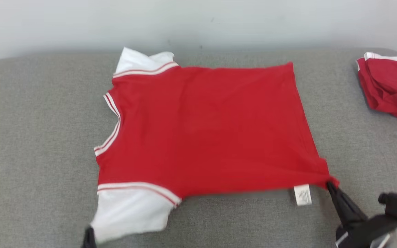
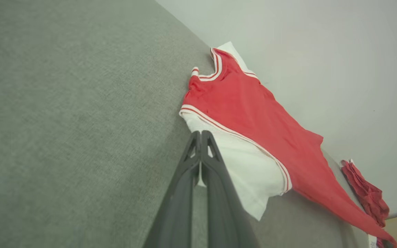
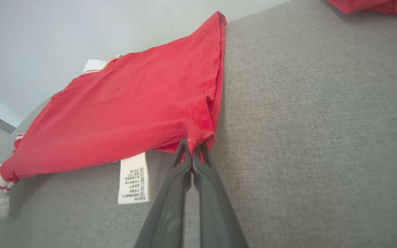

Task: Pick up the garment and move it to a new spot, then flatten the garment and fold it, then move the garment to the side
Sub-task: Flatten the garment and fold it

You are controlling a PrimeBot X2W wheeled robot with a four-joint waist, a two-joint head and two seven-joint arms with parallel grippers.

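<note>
Head view: red T-shirt (image 1: 205, 131) lies spread mid grey table (image 1: 29, 137), nearly flat. Right gripper (image 1: 330, 186) pinches its hem corner (image 3: 202, 134), left gripper (image 2: 200, 134) pressed tight on the white sleeve (image 2: 250, 165). Flattening looks almost done; folding and moving aside are yet to do.

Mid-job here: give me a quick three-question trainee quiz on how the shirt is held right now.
1. True or false: the right pincer is shut on a hem corner of the red fabric shirt with white sleeves.
2. The white care label hangs: A beside the right pincer; B at the collar; C on the far sleeve.
3. Fill in: the left pincer grips the near white ____.
Key: 1 true; 2 A; 3 sleeve.
</note>
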